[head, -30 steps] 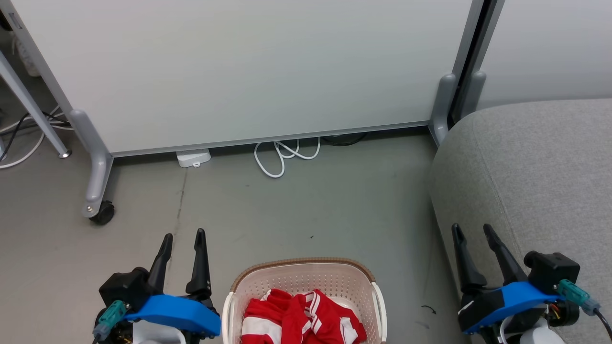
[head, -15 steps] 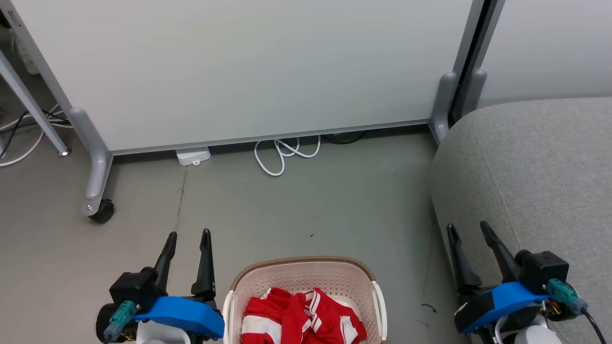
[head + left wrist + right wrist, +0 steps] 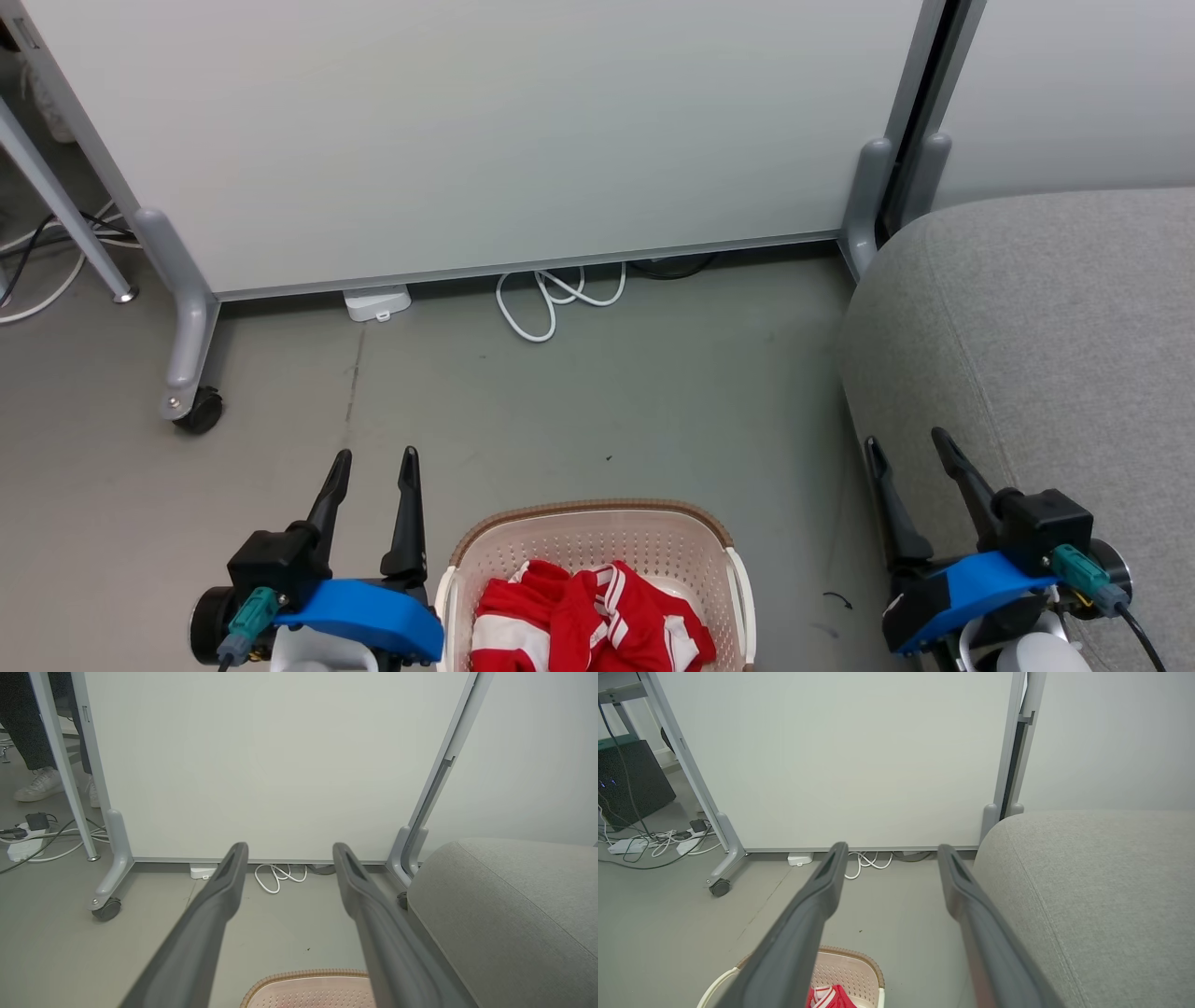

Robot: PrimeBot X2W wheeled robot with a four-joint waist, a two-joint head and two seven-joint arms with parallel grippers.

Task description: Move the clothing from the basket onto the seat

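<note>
On the floor between the arms: laundry basket (image 3: 588, 510) holding the red-and-white clothing (image 3: 597, 625) | left gripper (image 3: 376, 452): fingers spread wide, empty, just beside basket | right gripper (image 3: 904, 435): fingers spread wide, empty, by grey sofa seat (image 3: 1055, 327) edge

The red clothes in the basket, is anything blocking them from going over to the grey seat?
Nothing visible does. The clothing lies uncovered in the open-topped basket. Between the basket and the seat, on the robot's right, is floor. The left gripper and right gripper are open and empty, one on each side of the basket.
</note>
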